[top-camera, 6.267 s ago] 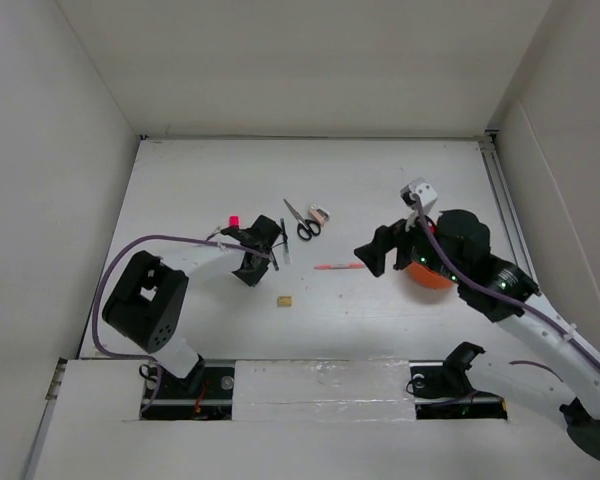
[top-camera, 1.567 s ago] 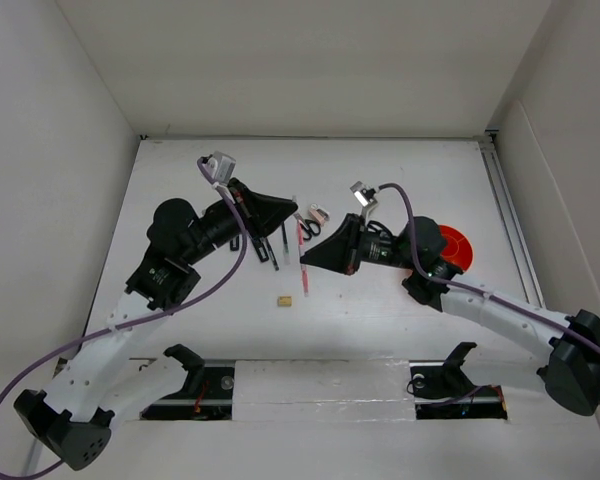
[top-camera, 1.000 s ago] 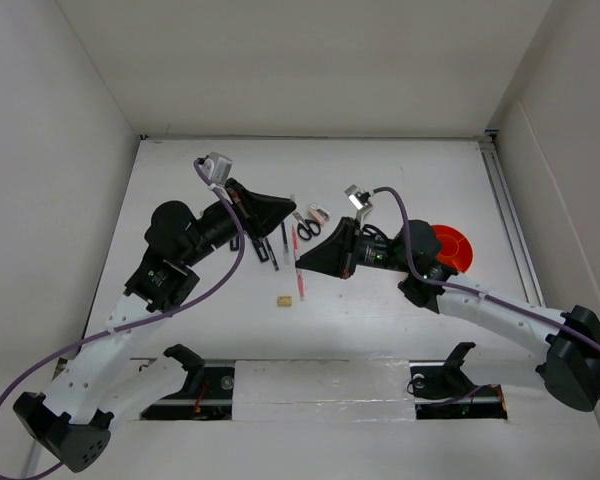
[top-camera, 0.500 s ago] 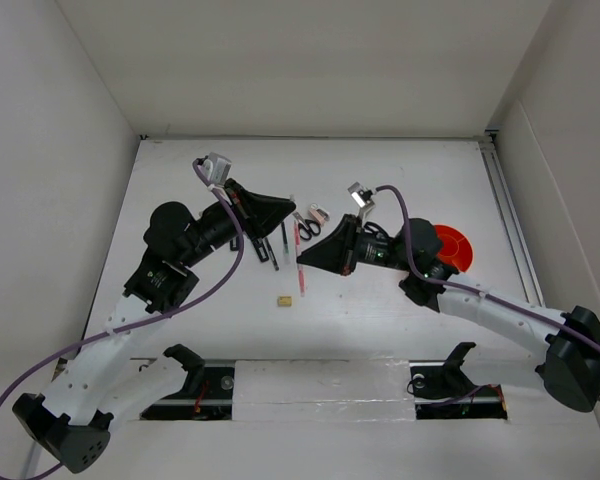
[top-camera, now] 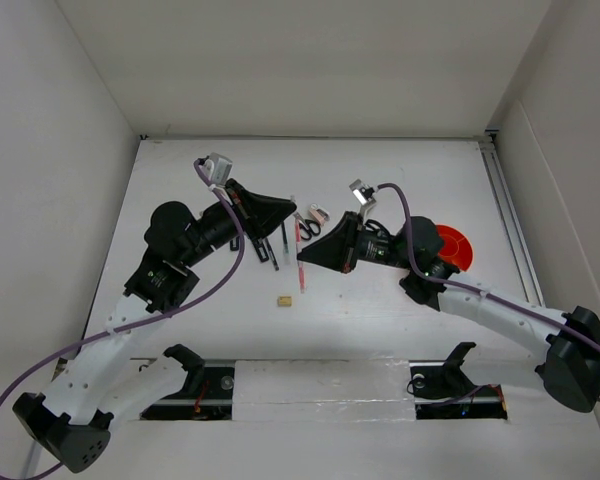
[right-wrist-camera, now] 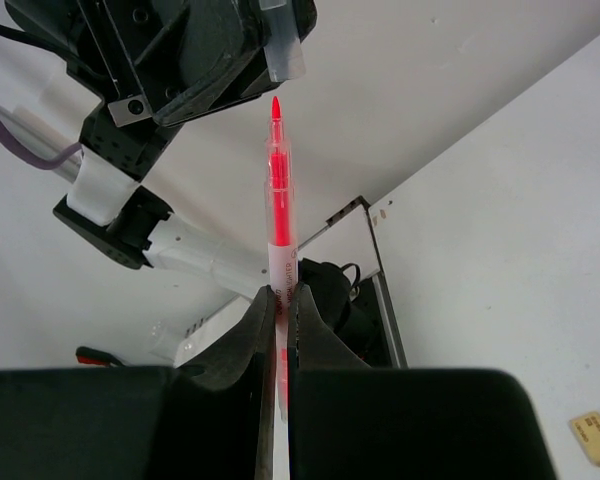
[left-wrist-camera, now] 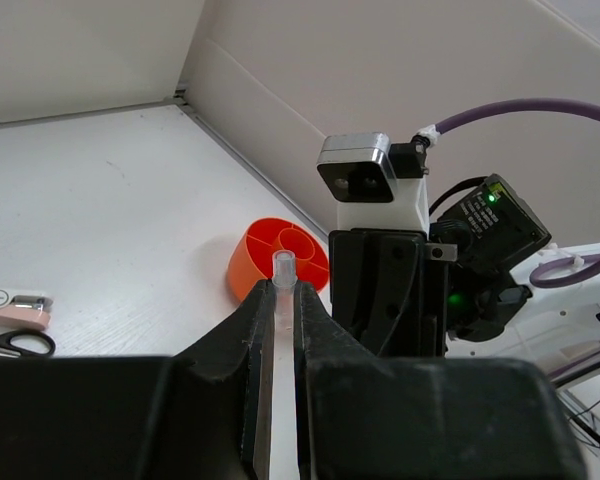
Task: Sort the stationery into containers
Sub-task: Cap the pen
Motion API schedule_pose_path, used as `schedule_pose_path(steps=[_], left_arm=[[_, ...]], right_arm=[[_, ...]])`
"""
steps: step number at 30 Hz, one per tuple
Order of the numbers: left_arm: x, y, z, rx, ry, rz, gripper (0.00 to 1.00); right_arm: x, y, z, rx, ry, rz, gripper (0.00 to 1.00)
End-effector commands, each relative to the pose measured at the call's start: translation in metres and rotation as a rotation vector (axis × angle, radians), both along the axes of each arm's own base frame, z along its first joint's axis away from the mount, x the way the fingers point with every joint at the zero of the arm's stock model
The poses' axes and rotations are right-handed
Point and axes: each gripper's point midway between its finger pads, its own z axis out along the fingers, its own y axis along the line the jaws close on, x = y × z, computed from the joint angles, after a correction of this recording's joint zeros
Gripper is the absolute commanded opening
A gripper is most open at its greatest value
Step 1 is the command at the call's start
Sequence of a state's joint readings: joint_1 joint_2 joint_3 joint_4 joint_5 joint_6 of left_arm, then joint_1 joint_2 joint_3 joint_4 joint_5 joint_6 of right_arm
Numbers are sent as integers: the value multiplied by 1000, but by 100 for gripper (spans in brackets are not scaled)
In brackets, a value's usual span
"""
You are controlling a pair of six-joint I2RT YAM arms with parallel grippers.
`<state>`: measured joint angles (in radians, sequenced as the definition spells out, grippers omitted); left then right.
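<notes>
My right gripper (top-camera: 302, 262) (right-wrist-camera: 279, 295) is shut on the thin red-orange pen (top-camera: 298, 240) (right-wrist-camera: 277, 190), holding it crosswise above the table. The pen's bare tip points at my left gripper (top-camera: 290, 207) (left-wrist-camera: 277, 290). That gripper is shut on a clear pen cap (left-wrist-camera: 282, 268) (right-wrist-camera: 285, 45), a short gap from the tip. The orange cup (top-camera: 452, 247) (left-wrist-camera: 300, 240) stands at the right, behind the right arm. Black-handled scissors (top-camera: 307, 226) (left-wrist-camera: 10, 343) and a pinkish-white piece (top-camera: 320, 213) (left-wrist-camera: 15, 305) lie just beyond both grippers.
Dark pens (top-camera: 272, 252) lie on the table under the left gripper. A tiny tan eraser (top-camera: 283, 299) (right-wrist-camera: 595, 432) sits nearer the front. The two wrists nearly meet over mid-table. White walls close in the table on three sides.
The right gripper has carried the red pen to the left, nearer the cap in the left gripper. The left arm has stayed still for the last second. The left grip is unchanged, while the right gripper has closed on the pen.
</notes>
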<state>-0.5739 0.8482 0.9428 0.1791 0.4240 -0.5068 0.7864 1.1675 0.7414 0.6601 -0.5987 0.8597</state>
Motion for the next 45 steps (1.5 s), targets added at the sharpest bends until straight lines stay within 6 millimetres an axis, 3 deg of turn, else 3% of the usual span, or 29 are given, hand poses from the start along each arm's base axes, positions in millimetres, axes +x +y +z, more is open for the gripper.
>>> schedule_pose_path(steps=[1,18,45], left_arm=[[-6,-1,16,-32,-49,-29,0],[-10,-5,15,-31,-45,-68,0],[-7,-9,10,-26,-22,-75,0]], right_arm=[[4,-3,30,62,-84,-17,0],[11,-2,27,53,-87,-28,0],[12,-16,57,140,-170,-114,0]])
